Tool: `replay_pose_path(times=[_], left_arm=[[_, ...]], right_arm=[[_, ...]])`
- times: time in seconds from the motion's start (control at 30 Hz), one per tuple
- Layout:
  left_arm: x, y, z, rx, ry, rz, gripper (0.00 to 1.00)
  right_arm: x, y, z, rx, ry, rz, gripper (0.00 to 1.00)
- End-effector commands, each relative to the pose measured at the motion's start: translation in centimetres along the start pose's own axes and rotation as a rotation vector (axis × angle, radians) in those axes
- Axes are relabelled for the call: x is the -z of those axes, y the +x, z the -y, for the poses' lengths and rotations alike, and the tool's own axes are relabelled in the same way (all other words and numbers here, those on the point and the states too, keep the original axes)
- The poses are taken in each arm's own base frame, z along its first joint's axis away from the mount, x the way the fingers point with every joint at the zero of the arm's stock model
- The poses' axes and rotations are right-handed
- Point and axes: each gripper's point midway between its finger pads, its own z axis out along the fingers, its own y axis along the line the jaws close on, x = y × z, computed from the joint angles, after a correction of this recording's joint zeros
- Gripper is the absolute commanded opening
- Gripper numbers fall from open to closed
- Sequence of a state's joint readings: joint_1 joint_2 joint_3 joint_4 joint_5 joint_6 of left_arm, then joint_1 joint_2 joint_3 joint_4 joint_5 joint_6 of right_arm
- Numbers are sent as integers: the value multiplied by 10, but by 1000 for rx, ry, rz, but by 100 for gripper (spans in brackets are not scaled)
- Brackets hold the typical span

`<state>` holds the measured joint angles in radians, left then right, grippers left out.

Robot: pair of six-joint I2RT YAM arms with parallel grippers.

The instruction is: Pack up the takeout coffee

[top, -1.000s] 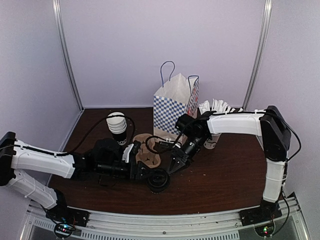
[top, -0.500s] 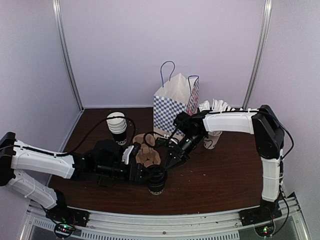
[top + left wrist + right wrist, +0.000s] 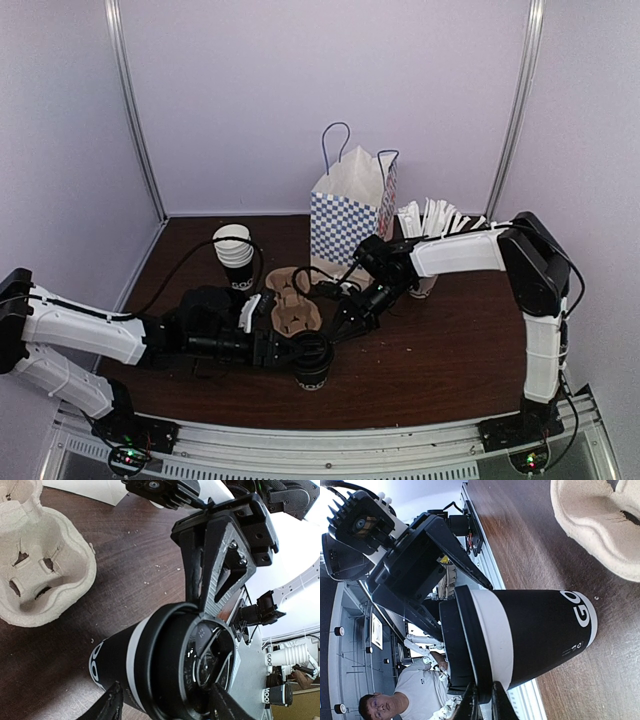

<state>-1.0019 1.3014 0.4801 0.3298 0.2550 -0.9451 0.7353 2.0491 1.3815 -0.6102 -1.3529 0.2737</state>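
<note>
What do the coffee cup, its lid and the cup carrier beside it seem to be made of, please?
The takeout coffee cup seems matte black paper, with pale print and a white band under the rim. Its lid seems glossy black plastic, catching highlights. The cup carrier: probably moulded paper pulp, beige and rough.

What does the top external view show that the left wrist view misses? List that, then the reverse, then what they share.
Only top external: the checkered bag with its handles, the stack of lidless cups, the white sticks. Only left wrist: the lid top close up, the slots in the carrier. Both: that carrier, the takeout coffee inside the left gripper, the right gripper at its lid, the brown table.
</note>
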Motion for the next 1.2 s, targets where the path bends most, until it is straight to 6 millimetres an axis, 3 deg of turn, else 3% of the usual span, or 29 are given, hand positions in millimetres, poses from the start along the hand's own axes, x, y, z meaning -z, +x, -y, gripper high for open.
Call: replay_pose_path(times=[0.0,0.1,0.27,0.37,0.5,0.63,0.73,0.8,0.93,1.17], left_arm=[[2,21,-54,41,-187,-38,59],[4,22,-57,37,-198,-31,59],[5,21,-59,28,-207,-24,60],[7,23,-63,20,-223,-27,59],[14,24,-71,17,-246,-15,60],[19,21,-72,-13,-249,-11,60],[22,19,-70,-29,-248,-7,60],[23,17,-68,-40,-244,-1,60],[26,10,-60,-62,-232,10,60],[30,-15,-23,-180,-155,29,62]], right_arm=[[-17,22,75,-87,336,-24,10],[-19,31,88,-86,420,-39,16],[-34,39,105,-104,424,-89,16],[-37,35,101,-88,397,-95,15],[-48,33,70,-47,181,-68,6],[-43,35,50,-13,145,-32,3],[-41,37,47,3,169,-30,10],[-39,36,45,30,198,-38,24],[-26,31,19,128,240,-50,34],[-1,37,-9,251,291,10,45]])
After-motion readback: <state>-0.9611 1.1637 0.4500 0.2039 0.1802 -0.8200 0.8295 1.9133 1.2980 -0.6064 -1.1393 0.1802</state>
